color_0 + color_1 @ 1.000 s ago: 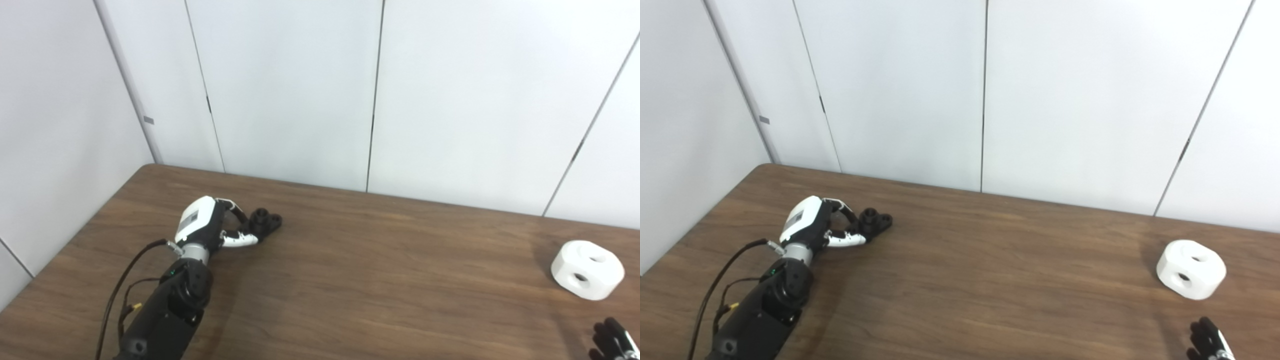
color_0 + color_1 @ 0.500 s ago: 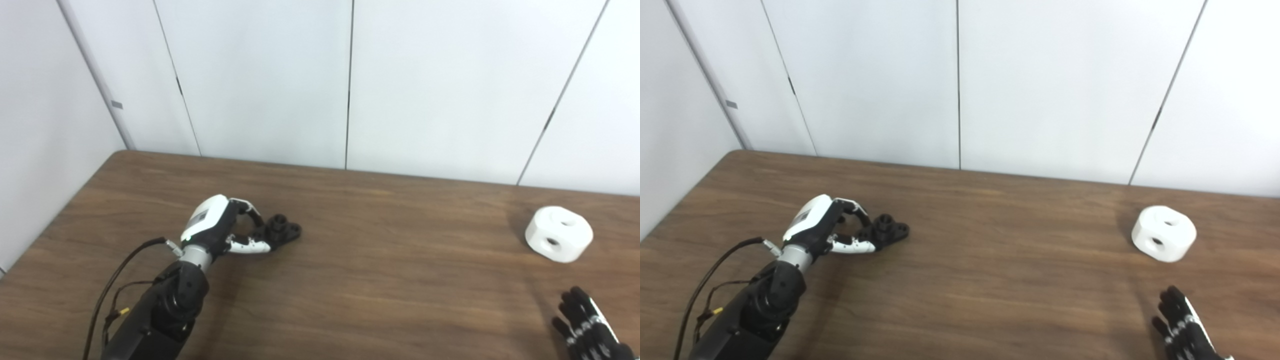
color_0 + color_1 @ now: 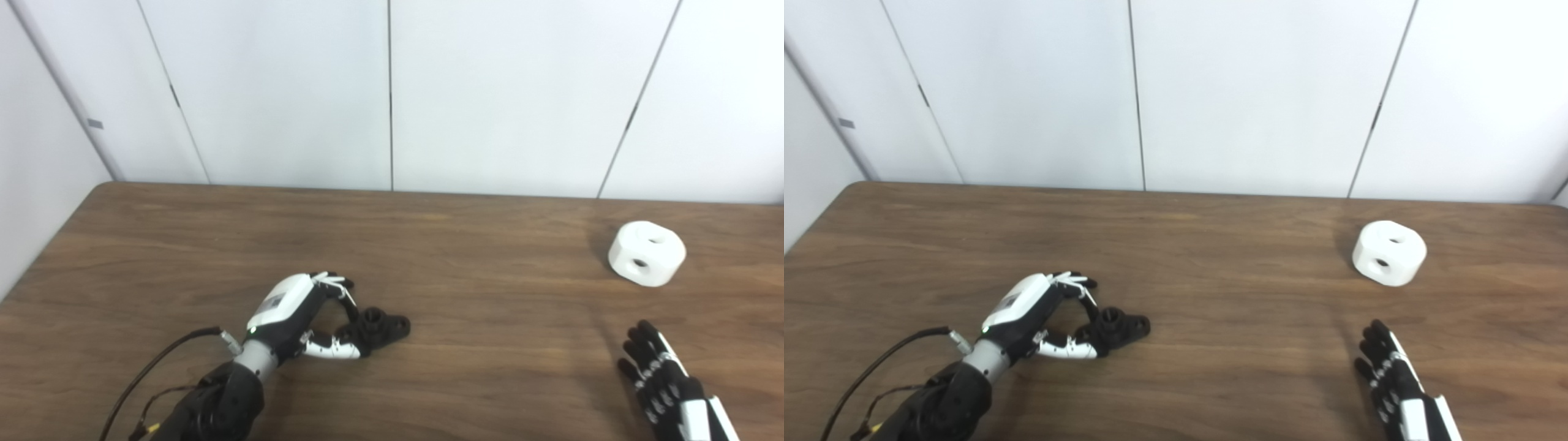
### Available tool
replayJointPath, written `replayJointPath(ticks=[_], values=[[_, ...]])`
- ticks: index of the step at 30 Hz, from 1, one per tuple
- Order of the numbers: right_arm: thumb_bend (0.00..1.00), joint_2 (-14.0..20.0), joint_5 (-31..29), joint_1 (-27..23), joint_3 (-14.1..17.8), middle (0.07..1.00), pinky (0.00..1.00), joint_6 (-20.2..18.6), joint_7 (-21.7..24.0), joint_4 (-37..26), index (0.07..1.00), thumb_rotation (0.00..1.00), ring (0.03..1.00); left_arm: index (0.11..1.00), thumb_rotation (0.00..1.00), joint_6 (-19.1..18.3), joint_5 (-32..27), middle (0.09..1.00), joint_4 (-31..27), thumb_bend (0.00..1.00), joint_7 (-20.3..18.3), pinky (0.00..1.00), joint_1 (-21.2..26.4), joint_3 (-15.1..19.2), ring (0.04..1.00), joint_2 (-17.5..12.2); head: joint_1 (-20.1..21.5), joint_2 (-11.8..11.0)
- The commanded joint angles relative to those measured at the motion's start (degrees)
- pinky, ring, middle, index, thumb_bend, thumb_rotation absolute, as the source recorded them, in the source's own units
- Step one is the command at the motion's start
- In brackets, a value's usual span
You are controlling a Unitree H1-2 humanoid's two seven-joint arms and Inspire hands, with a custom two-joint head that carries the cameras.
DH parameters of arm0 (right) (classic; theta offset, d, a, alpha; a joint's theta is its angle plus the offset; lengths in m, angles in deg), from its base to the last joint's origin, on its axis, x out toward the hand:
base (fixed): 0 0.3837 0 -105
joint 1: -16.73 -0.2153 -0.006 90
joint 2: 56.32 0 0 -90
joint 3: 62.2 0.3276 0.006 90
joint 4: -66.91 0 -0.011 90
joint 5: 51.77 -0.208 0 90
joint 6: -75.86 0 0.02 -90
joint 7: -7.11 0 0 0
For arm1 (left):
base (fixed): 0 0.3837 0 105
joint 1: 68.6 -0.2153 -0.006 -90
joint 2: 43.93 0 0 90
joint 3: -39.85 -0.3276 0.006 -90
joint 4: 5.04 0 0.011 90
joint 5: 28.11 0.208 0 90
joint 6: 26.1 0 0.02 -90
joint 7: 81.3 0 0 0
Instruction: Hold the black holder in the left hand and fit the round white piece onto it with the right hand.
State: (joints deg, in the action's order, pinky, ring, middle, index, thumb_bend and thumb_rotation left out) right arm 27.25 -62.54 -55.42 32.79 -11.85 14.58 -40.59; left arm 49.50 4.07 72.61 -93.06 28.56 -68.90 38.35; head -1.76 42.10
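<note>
The black holder (image 3: 384, 324) is low over the wooden table (image 3: 478, 306), left of centre, and I cannot tell whether it touches the wood. My left hand (image 3: 301, 311) is opening at its left end, with thumb and fingers loosely around it. The round white piece (image 3: 646, 253), with two dark holes, lies alone at the far right of the table. My right hand (image 3: 660, 378) is open at the bottom right corner with its dark fingers stretched out flat. It is well short of the white piece and holds nothing.
White wall panels (image 3: 392, 92) stand right behind the table's back edge. The table's left edge (image 3: 43, 257) runs diagonally at the left. A black cable (image 3: 165, 361) trails from my left forearm.
The camera has swung right and down. My left hand has drawn the black holder nearer to me and toward the table's middle. My right hand has come further up into view.
</note>
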Motion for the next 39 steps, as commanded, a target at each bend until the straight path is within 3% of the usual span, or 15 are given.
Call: replayJointPath(ticks=[1, 10, 22, 29, 35, 39], values=[[0.71, -0.8, 0.4, -0.3, -0.5, 0.957, 0.93, -0.4, -0.5, -2.5, 0.952, 0.97, 0.967, 0.485, 0.05, 2.9, 1.4, 0.836, -2.0, 0.52, -1.0, 1.00, 0.4, -1.4, 0.937, -0.2, 0.2, 0.2], [0.70, -1.8, 1.4, -0.6, -2.0, 0.960, 0.95, -2.4, -1.8, -4.6, 0.958, 0.98, 0.967, 0.484, 0.06, 5.8, 2.5, 0.827, -4.3, 0.52, -3.6, 1.00, -1.6, -4.4, 0.932, 1.0, 2.4, 1.8], [0.70, -2.4, 2.8, -0.9, -3.9, 0.970, 0.94, -5.5, -3.6, -7.7, 0.956, 0.98, 0.979, 0.484, 0.06, 7.7, 3.0, 0.830, -5.5, 0.52, -5.6, 1.00, -3.5, -5.5, 0.942, 1.8, 4.9, 4.1], [0.73, -2.4, 2.5, -1.3, -3.9, 0.965, 0.95, -6.2, -4.2, -8.0, 0.951, 0.95, 0.977, 0.485, 0.06, 8.9, 4.2, 0.826, -5.2, 0.52, -5.1, 0.99, -4.2, -5.5, 0.927, 2.4, 5.3, 4.2], [0.73, -1.9, 5.1, -2.2, -2.7, 0.939, 0.95, -6.8, -6.5, -7.3, 0.928, 0.92, 0.961, 0.485, 0.06, 9.6, 5.1, 0.824, -3.7, 0.52, -4.4, 0.99, -4.6, -4.9, 0.927, 3.4, 5.3, 3.0], [0.68, -1.2, 4.5, -3.9, -1.0, 0.933, 0.97, -7.5, -7.1, -7.6, 0.916, 0.85, 0.958, 0.485, 0.06, 10.2, 5.3, 0.821, -2.9, 0.52, -3.8, 0.99, -4.9, -4.6, 0.926, 3.7, 6.1, 2.1]])
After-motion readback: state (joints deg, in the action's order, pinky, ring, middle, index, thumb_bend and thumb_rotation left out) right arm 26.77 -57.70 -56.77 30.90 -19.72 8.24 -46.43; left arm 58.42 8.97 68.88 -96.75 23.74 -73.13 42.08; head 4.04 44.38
